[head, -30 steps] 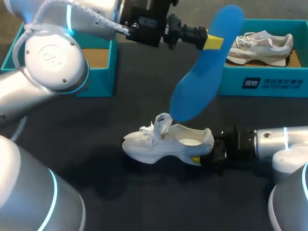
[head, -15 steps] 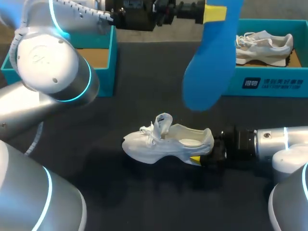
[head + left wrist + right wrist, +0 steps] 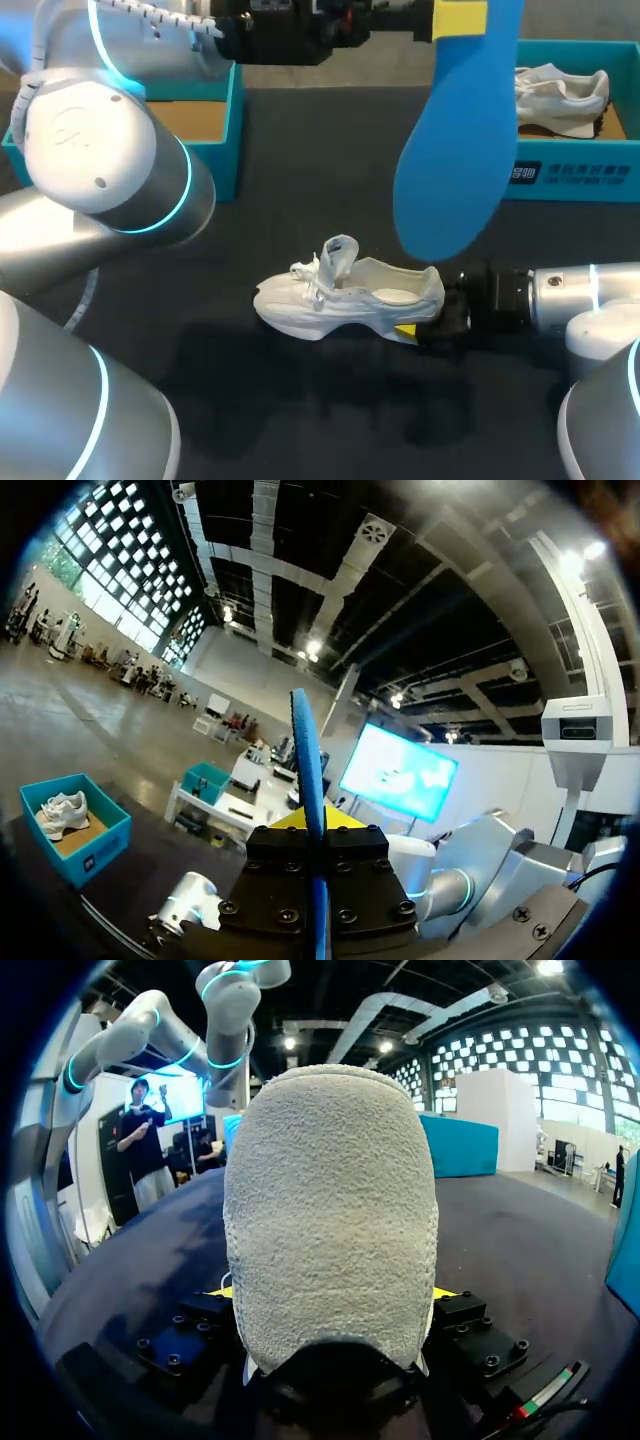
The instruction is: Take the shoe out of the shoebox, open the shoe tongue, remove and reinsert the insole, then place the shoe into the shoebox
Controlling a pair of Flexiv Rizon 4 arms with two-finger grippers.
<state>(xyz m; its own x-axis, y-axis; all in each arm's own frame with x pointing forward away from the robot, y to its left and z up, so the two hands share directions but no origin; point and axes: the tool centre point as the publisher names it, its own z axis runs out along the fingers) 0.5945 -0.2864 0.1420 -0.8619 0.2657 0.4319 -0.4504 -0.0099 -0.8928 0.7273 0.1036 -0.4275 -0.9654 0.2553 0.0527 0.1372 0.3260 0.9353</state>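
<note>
Black table — shoe gripped, insole aloft.

Two white shoes are on show: one shoe on the single black table, a second shoe boxed. Two teal boxes, left box and right box, one blue insole, and two arms, left arm and right arm.
</note>
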